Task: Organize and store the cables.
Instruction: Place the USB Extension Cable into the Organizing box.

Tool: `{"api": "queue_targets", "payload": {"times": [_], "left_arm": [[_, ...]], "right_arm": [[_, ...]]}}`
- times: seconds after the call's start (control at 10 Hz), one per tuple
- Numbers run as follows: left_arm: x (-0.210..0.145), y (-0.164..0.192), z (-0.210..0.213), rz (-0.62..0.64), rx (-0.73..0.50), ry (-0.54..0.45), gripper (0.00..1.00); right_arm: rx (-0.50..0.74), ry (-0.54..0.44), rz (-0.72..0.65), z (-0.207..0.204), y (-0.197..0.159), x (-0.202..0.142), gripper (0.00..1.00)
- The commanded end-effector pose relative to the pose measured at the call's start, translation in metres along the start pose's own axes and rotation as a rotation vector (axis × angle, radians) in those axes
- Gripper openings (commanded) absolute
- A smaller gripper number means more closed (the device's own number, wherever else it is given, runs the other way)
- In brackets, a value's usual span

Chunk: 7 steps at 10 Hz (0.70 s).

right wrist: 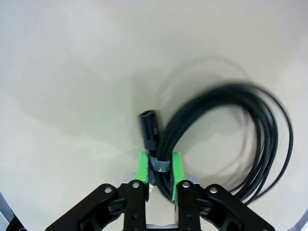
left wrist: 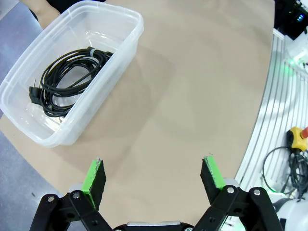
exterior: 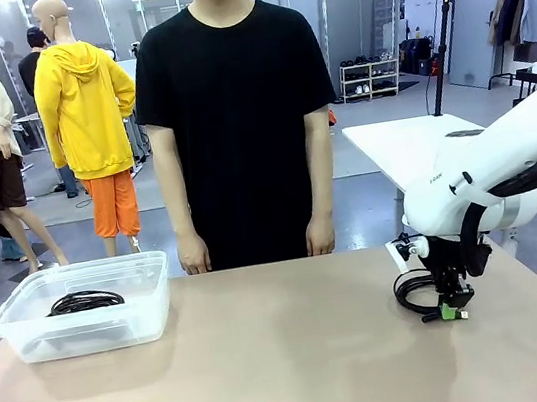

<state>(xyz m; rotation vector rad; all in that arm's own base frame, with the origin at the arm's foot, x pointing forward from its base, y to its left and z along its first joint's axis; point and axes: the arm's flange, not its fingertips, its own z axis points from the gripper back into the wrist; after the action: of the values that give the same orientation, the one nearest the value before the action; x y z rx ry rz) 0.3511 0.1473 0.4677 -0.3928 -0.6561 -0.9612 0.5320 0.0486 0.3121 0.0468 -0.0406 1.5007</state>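
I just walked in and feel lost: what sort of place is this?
Probably a robot test lab set up in a large open hall. A white robot arm works at a table facing a person, with a clothes rack and shoe shelf behind.

Bare table (exterior: 272, 362) across the middle, clear bin (exterior: 25, 333) blocking far left, person's hands (exterior: 195, 262) at far edge

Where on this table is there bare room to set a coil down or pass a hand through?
The widest bare patch is the tan table between the clear bin and the right claw, from near edge to the person's side. The bin floor beside the stored cable is partly free. It is crowded only at the right, where the right claw grips a coiled cable.
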Motion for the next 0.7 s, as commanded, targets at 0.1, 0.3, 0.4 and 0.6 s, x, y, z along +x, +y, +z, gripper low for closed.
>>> {"api": "queue_targets", "payload": {"times": [0.1, 0.3, 0.4, 0.6], "left_arm": [[0.003, 0.001, 0.003, 0.015, -0.01, -0.001, 1.0], [0.003, 0.001, 0.003, 0.015, -0.01, -0.001, 1.0], [0.003, 0.001, 0.003, 0.015, -0.01, -0.001, 1.0], [0.003, 0.001, 0.003, 0.015, -0.01, -0.001, 1.0]], "right_arm": [[-0.031, -0.03, 0.006, -0.004, 0.003, 0.0, 0.0], [-0.073, -0.019, 0.015, 0.025, 0.011, 0.009, 0.0], [-0.083, -0.014, 0.019, 0.056, 0.016, 0.018, 0.16], [-0.073, 0.04, -0.016, 0.113, 0.03, 0.053, 0.16]]}}
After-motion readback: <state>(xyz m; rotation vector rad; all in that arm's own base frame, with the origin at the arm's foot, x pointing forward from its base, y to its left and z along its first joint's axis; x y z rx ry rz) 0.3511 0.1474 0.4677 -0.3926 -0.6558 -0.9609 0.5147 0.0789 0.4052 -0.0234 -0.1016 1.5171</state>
